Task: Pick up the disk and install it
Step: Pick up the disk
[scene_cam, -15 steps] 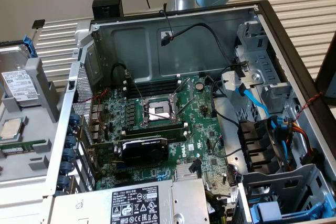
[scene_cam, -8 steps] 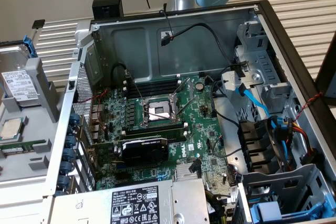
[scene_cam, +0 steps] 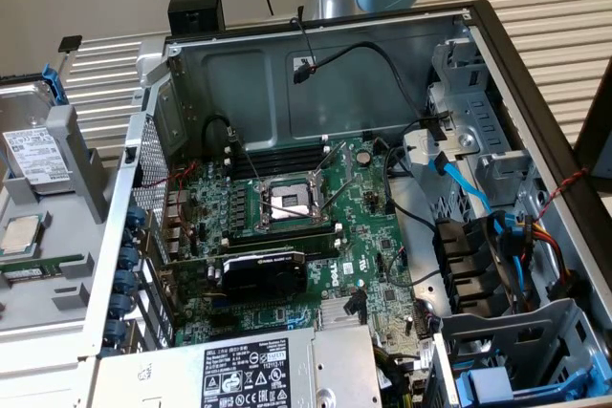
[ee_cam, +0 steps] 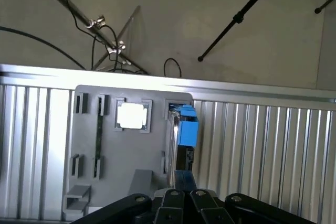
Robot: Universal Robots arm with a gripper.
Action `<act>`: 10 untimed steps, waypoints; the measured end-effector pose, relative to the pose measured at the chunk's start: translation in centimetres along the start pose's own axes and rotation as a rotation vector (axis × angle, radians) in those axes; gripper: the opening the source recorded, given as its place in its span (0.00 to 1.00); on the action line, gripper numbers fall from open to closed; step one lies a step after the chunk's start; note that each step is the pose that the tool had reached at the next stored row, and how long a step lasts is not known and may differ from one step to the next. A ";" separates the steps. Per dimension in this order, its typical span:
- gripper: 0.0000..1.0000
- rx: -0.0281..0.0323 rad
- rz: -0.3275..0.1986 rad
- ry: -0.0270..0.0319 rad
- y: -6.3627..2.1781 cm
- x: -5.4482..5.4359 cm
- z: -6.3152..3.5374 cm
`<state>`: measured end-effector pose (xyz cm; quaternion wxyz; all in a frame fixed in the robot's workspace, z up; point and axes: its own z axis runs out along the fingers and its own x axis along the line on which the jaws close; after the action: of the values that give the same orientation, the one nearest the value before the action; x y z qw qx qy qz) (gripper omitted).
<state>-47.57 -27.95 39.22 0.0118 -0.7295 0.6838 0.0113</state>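
I see the silver, white-labelled, blue-framed disk (scene_cam: 36,152) in a grey rack (scene_cam: 84,155); whether my gripper (ee_cam: 184,205) is clenched, I cannot tell.

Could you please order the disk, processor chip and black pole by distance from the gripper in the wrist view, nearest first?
1. Rectangular disk in blue plastic frame: on edge in the grey tray, right before the gripper.
2. Square silver processor chip: flat beside it.
3. Thin black pole: beyond the table.

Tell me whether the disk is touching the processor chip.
Apart. In the wrist view the disk stands on edge in its own slot, and a strip of grey holder separates it from the processor chip.
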 end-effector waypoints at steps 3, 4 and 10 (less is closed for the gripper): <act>0.11 0.0002 0.000 0.0000 0.28 -0.4 0.02; 0.11 0.0001 0.000 0.0001 0.39 -0.6 0.03; 0.11 0.0000 0.000 0.0005 1.03 -1.0 0.09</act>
<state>-48.67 -27.04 39.16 0.0116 -0.7296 0.6837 0.0111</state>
